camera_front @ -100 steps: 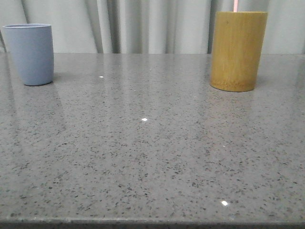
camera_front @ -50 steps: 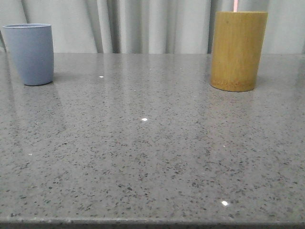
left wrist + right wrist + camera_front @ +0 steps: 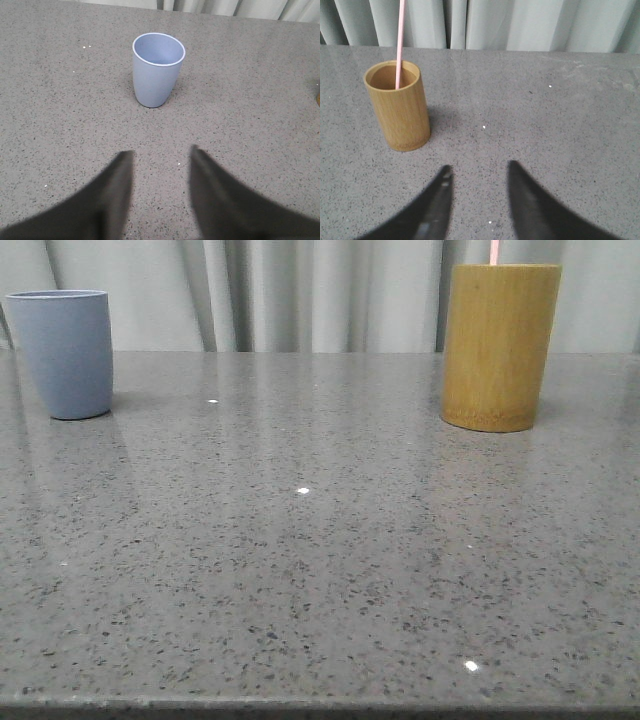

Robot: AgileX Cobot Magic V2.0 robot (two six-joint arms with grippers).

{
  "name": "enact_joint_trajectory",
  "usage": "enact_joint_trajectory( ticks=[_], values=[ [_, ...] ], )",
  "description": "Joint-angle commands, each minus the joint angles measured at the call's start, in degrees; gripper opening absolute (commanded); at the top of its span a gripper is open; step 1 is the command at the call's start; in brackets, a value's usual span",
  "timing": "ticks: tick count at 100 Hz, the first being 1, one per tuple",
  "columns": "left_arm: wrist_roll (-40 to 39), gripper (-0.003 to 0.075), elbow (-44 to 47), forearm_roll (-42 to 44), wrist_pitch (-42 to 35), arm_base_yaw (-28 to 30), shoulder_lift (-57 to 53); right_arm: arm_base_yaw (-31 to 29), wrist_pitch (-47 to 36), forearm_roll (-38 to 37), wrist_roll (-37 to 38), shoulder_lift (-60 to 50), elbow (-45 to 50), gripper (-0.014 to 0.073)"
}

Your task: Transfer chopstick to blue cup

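Observation:
The blue cup [image 3: 66,353] stands upright at the far left of the grey table; in the left wrist view [image 3: 157,70] it is empty. A pale pink chopstick [image 3: 495,251] sticks up out of the tall yellow-brown bamboo cylinder [image 3: 499,346] at the far right; the right wrist view shows the chopstick [image 3: 399,42] leaning inside the cylinder [image 3: 399,106]. My left gripper [image 3: 161,154] is open and empty, short of the blue cup. My right gripper [image 3: 479,170] is open and empty, short of the cylinder and off to one side of it. Neither gripper shows in the front view.
The grey speckled table [image 3: 320,540] runs to a front edge at the bottom of the front view. Pale curtains [image 3: 330,295] hang behind the table.

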Motion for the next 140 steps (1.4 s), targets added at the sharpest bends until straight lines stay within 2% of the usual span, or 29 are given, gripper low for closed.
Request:
enact_joint_trajectory(
  ticks=[1, 7, 11, 25, 38, 85, 102, 125, 140],
  values=[
    [-0.08, 0.0617, -1.93, -0.80, -3.69, 0.07, 0.38, -0.34, -5.94, -0.46, -0.30, 0.80, -1.81, 0.0533],
    [-0.08, 0.0701, -1.93, -0.80, -4.42, 0.07, 0.38, -0.34, -6.85, -0.46, -0.30, 0.80, -1.81, 0.0604],
    [-0.37, 0.0711, -1.93, -0.80, -5.45, 0.07, 0.38, -0.34, -7.46, -0.46, -0.30, 0.80, -1.81, 0.0630],
    [0.31, 0.0674, -1.93, -1.42, -9.28, 0.07, 0.55, -0.34, -7.59, -0.46, -0.30, 0.80, -1.81, 0.0634],
    [1.42, 0.0637, -4.41, -1.42, -10.07, 0.07, 5.25, -0.34, -7.86, -0.46, -0.30, 0.80, -1.81, 0.0634],
    [2.45, 0.0637, -25.77, 2.62, -9.68, 0.07, 39.39, -0.34, -7.39, -0.46, -0.30, 0.80, -1.81, 0.0634],
    [2.26, 0.0637, -31.80, 2.62, -9.55, 0.07, 48.09, -0.34, -7.39, -0.46, -0.30, 0.80, -1.81, 0.0634],
    [2.26, 0.0637, -34.13, 2.62, -9.33, 0.07, 54.44, -0.34, -7.39, -0.46, -0.30, 0.80, -1.81, 0.0634],
    [2.26, 0.0608, -34.13, 2.62, -10.76, 0.07, 57.35, -0.34, -7.39, -0.46, -0.30, 0.80, -1.81, 0.0634]
  ],
)
